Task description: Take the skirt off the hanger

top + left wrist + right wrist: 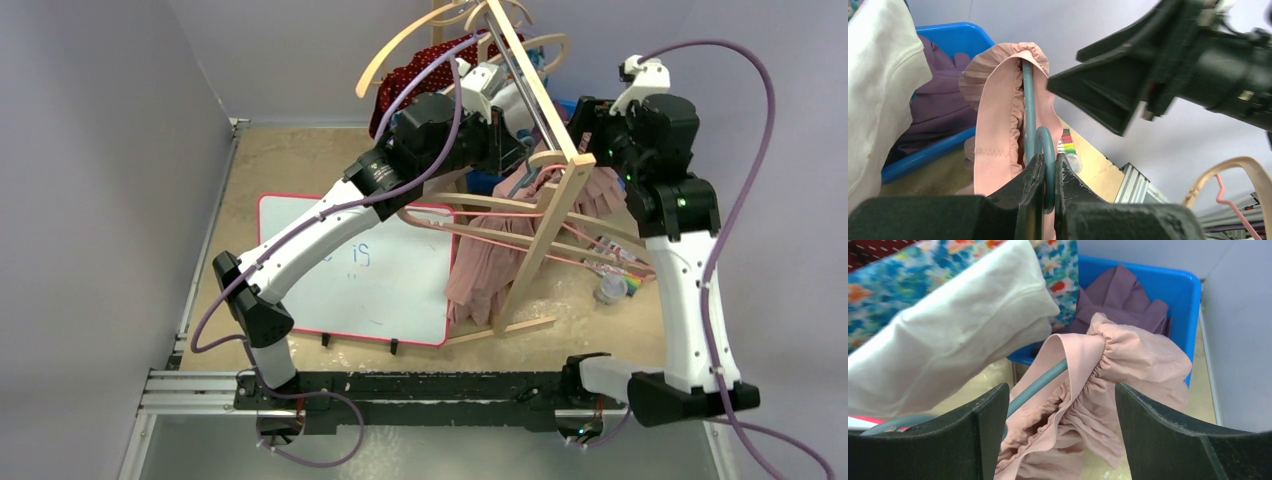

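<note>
The pink skirt [1128,355] hangs by its gathered waistband over a teal hanger [1040,382]. In the left wrist view the hanger's hook [1045,145] is pinched between the jaws of my left gripper [1048,170], which is shut on it, and the skirt [998,115] drapes over the hanger's bar just beyond. My right gripper [1060,395] stands open, its fingers on either side of the waistband without touching it. From above, the skirt [490,255] hangs down inside the wooden rack, with both grippers high beside the rack's slanted post.
A wooden clothes rack [545,200] stands between the arms, with other hangers on it. A white garment [948,340] and a floral one [908,280] hang close on the left. Behind is a blue bin [1148,280] holding purple cloth. A whiteboard [350,270] lies on the table.
</note>
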Available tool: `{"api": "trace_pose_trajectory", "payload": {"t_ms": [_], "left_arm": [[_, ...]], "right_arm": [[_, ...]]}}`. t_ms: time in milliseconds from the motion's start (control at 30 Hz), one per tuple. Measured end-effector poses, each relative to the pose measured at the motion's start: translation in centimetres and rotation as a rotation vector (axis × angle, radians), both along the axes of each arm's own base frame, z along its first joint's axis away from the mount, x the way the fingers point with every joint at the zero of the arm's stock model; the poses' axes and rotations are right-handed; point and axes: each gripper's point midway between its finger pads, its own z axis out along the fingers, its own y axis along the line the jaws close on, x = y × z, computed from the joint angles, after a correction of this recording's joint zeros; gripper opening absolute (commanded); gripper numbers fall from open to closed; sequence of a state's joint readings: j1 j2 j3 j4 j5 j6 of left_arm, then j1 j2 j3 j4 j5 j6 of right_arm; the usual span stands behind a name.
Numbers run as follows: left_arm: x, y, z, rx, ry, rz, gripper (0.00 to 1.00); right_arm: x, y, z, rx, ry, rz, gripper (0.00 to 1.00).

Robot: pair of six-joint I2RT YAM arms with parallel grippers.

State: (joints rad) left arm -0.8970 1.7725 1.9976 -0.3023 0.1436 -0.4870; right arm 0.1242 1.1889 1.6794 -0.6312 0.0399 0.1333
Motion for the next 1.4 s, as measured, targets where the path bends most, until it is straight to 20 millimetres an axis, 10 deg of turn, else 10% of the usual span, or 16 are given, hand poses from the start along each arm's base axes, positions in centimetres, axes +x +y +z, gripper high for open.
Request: {"api": "trace_pose_trajectory", "payload": {"t_ms": [433, 633, 1167, 1400], "left_arm": [[-0.7, 0.1, 0.1, -0.002, 0.002, -0.028, 0.00], [-0.9, 0.2, 0.1, 0.000, 0.003, -0.036, 0.00], [-1.0, 0.3, 0.2, 0.001, 0.004, -0.035, 0.00], [-1.4, 0.1, 0.2, -0.003, 0.007, -0.059, 0.00]], "right_arm": [[3.2, -0.4, -4.5, -0.033, 0.152, -0.047, 0.36], [3.3, -1.0, -4.3, -0.035, 0.141, -0.079, 0.48], [1.5, -3.0, -3.5, -0.075, 0.107, -0.168, 0.49], [3.1, -2.7, -6.0, -0.084, 0.162, -0.163, 0.39]]}}
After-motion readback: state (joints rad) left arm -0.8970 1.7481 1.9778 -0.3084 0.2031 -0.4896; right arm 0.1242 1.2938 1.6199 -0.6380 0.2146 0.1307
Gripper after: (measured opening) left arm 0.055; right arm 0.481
